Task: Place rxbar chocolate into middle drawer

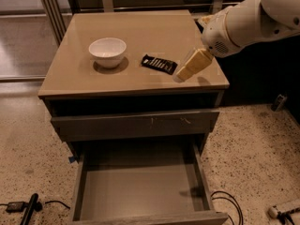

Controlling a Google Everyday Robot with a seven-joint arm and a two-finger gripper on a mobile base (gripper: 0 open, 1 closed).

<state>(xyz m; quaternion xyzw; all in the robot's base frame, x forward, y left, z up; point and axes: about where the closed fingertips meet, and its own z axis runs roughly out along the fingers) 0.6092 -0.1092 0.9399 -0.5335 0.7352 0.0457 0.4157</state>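
The rxbar chocolate [159, 64], a flat black bar with pale lettering, lies on the tan cabinet top [140, 36], right of the white bowl [108, 51]. My gripper [185, 71] hangs from the white arm at the right, just right of the bar and low over the cabinet top, its pale fingers pointing down-left toward the bar. It holds nothing. The middle drawer [140, 186] is pulled out below, its grey floor bare.
A closed grey drawer front [136, 124] with pale scratches sits above the open drawer. Cables and a black tool [28, 209] lie on the speckled floor at left, and a cable and a white power strip [283, 209] at right.
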